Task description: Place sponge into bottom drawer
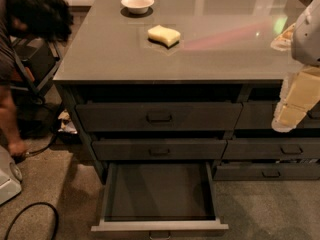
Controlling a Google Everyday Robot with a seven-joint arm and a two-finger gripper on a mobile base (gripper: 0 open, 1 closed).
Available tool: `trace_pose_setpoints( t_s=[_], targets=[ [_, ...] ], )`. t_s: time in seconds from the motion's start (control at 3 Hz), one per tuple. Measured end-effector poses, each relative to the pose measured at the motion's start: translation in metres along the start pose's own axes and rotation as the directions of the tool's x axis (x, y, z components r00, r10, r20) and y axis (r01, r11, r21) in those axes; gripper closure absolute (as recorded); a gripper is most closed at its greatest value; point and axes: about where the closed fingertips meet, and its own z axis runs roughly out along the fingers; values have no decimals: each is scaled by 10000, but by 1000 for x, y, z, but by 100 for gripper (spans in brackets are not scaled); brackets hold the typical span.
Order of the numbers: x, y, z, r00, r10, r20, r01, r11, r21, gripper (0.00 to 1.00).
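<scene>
1. Nearest lay the wide, shallow, dark grey bottom drawer (159,191), standing open with nothing in it.
2. At the right edge, beside the upper drawers, hung the robot's cream-yellow tool (294,106); it was fully open.
3. Farther back, the pale yellow, rounded foam sponge (164,35) rested on the grey bench (100,54), well apart from the tool and leftward of it in the view.
4. It looked light, soft and squashy; pinching across its narrower width from above seemed best.
5. Beyond stood a small white bowl (137,3).
</scene>
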Motion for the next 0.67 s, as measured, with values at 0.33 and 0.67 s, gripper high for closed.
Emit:
trace_pose_setpoints(
  t_s=[0.33, 0.67],
  targets=[
    [0, 0, 0, 10000, 2, 3, -2, 10000, 0, 0],
    [-4, -7, -2, 9987, 334, 384, -333, 9994, -28, 0]
  ],
)
